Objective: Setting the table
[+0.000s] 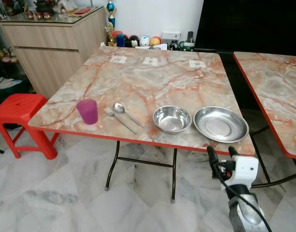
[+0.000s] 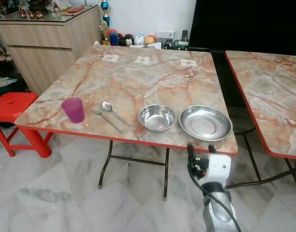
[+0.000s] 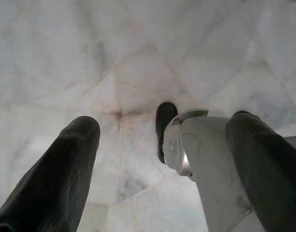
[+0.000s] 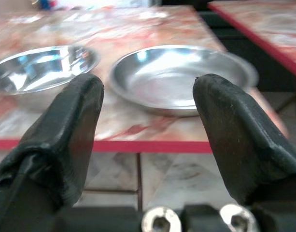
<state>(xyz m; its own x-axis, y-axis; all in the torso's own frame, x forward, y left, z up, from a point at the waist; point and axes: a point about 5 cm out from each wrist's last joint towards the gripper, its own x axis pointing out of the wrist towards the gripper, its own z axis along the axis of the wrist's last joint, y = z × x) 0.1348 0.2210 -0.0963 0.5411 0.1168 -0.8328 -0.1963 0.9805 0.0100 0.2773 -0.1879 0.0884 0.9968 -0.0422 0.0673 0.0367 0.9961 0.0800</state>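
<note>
Right pincer (image 1: 220, 152) hung wide open just off the worktop (image 1: 152, 77) edge, probably going for the plate (image 1: 220, 123) next.

Purple cup (image 1: 87, 111); orange-veined marble table (image 1: 152, 82); red stool (image 1: 20, 108).

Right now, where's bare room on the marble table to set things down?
Free: the wide middle of the table, between the three paper labels and the front row. Crowded: the front edge, with cup, fork, spoon, bowl, plate. Right gripper hovers open just off that edge.
</note>
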